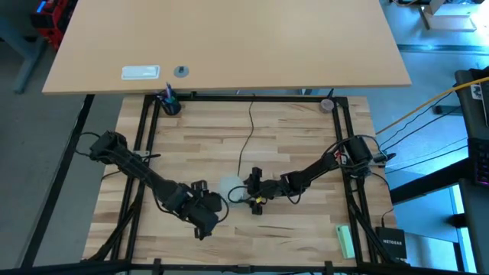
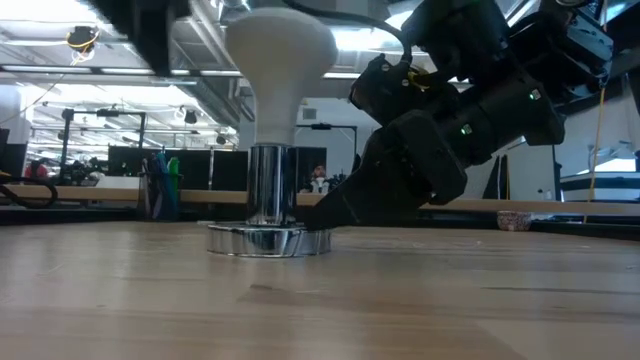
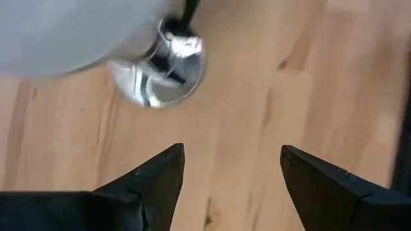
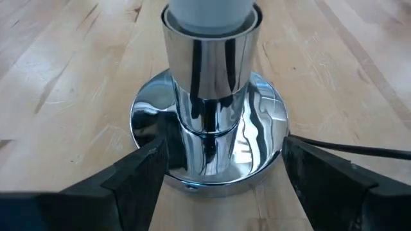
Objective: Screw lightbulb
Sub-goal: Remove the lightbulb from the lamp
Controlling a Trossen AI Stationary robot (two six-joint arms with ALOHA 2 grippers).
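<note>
A: Where do we have the frosted white dome-topped lightbulb [image 2: 278,60]?

B: Upright on the wooden table [image 1: 306,145], near its front middle. Its neck sits in the round, mirror-bright silver metal socket [image 4: 209,131], so its long axis runs straight up from the table. A thin black cord [image 1: 248,141] leads away from the socket toward the far edge.

A: And which of our end effectors is nearer?

B: The right end effector [image 4: 221,170], we judge. Its fingers are spread wide, low at the socket's flared base, one on each side, and we see them gripping nothing. The bulb's dome stands above them.

A: The left one?

B: The left end effector [image 3: 231,170] is also open and empty, over bare wood just beside the bulb. In its wrist view the bulb and socket lie ahead of the fingertips, off to one side, not between them.

A: So the next move turns on height?

B: We think so: the right end effector brackets the socket, while the dome to be turned is higher on the same vertical axis.
</note>
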